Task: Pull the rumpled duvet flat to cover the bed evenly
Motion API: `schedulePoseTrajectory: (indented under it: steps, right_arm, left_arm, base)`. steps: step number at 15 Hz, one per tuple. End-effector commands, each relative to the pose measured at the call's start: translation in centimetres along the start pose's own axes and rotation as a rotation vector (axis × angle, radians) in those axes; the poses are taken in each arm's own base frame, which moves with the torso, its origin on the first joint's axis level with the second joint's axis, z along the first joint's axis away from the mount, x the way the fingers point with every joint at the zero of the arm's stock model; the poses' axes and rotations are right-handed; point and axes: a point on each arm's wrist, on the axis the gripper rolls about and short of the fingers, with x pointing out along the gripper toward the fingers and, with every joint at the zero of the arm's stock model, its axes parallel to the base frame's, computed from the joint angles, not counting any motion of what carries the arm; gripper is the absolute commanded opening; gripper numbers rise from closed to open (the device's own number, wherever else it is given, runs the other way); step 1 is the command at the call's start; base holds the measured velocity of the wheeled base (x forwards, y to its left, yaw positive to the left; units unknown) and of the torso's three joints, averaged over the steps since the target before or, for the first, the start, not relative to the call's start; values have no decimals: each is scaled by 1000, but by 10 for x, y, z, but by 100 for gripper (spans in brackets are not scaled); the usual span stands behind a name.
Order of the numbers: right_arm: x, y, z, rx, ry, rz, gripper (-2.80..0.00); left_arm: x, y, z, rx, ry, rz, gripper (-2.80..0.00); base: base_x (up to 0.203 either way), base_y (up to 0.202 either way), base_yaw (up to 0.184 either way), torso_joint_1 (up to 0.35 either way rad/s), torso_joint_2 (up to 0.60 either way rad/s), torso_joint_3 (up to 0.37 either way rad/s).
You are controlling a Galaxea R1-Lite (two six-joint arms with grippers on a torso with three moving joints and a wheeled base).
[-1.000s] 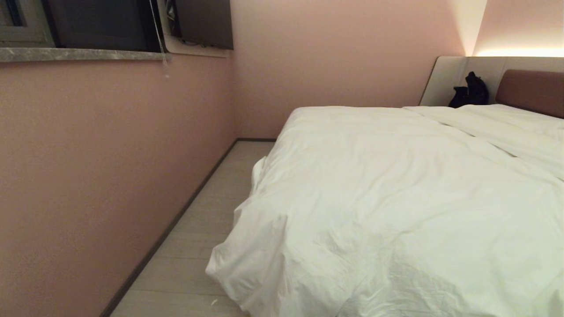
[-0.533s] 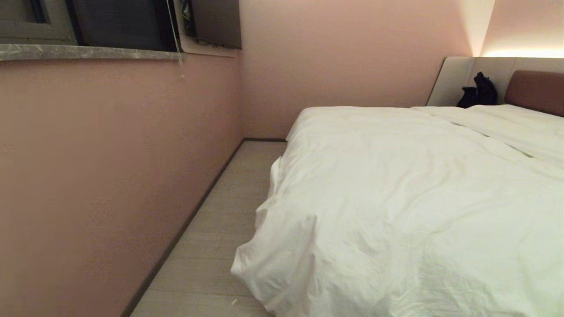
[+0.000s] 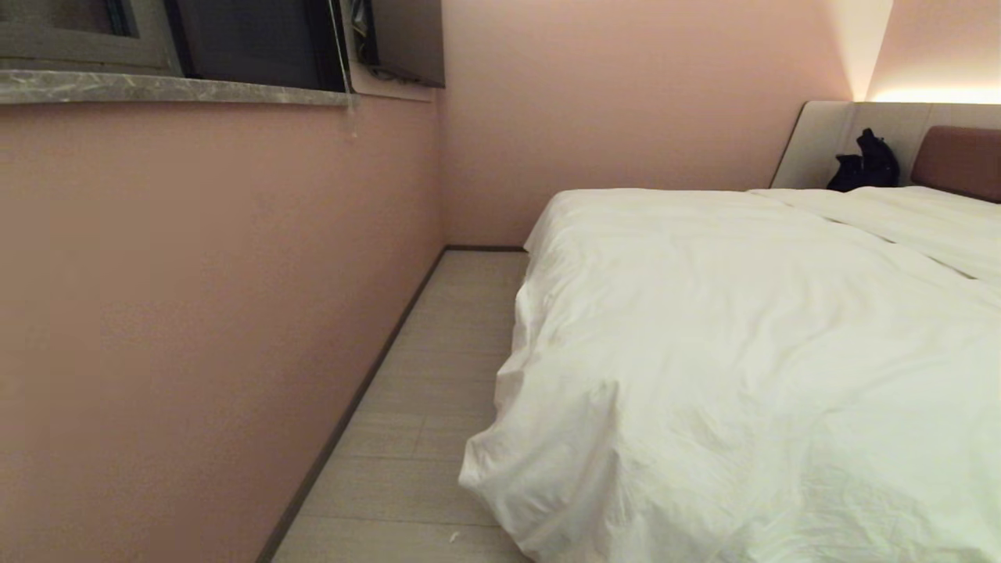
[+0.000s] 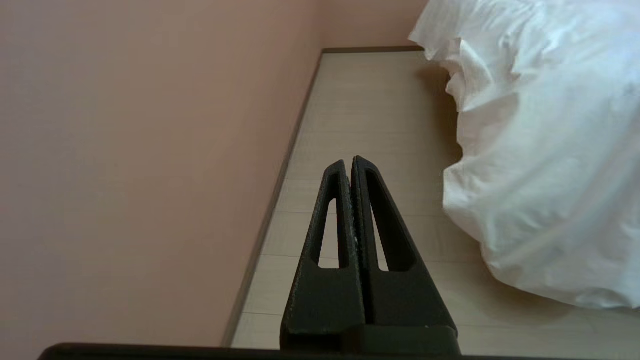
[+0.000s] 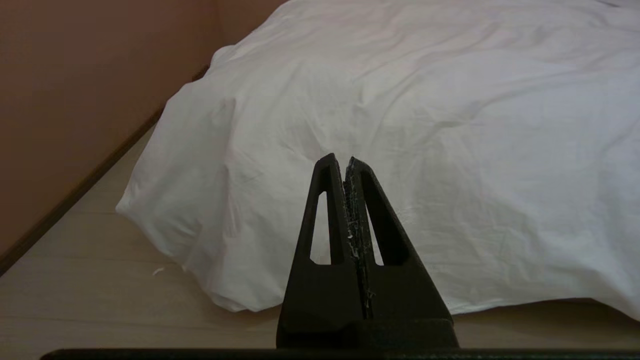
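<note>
I am keeping both sets of fingers pressed together and empty, since nothing is within reach to grab yet. My left gripper (image 4: 351, 161) is pointing down the strip of floor (image 4: 360, 150) between the pink wall (image 4: 150, 150) and the bed (image 3: 958, 160), while my right gripper (image 5: 340, 162) is aiming at the near corner of the duvet (image 5: 400, 110). The duvet is lying spread over the mattress, its puffy corner drooping to the floor, probably why I am standing at this corner. The head view is showing neither of my 2 grippers, but it alone is showing the headboard, a dark object (image 3: 864, 163) beside it, and the window ledge (image 3: 172, 87). The wrist views are revealing the sagging hem up close.
</note>
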Motion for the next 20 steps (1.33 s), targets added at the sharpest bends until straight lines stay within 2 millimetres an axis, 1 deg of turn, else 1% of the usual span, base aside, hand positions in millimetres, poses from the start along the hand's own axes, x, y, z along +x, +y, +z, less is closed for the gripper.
schedulePoseTrajectory:
  steps: [1,7,8,20]
  right_arm:
    - [0,0,0,-1,0,1,-280]
    - [0,0,0,1,0,1,-280]
    - [0,0,0,-1,0,1,-280]
    - [0,0,0,1,0,1,-280]
  left_arm:
    - [0,0,0,0,1,1,-280]
    - [0,0,-1,-1,2,8,-280]
    - [0,0,-1,-3,2,7,-280]
    - [0,0,-1,-11,2,5,-280]
  base:
    - [0,93,2,6,-2,-2]
    - [0,0,0,0,0,0]
    - [-95,0,1,2,7,-1]
    - [-191,0,1,2,3,4]
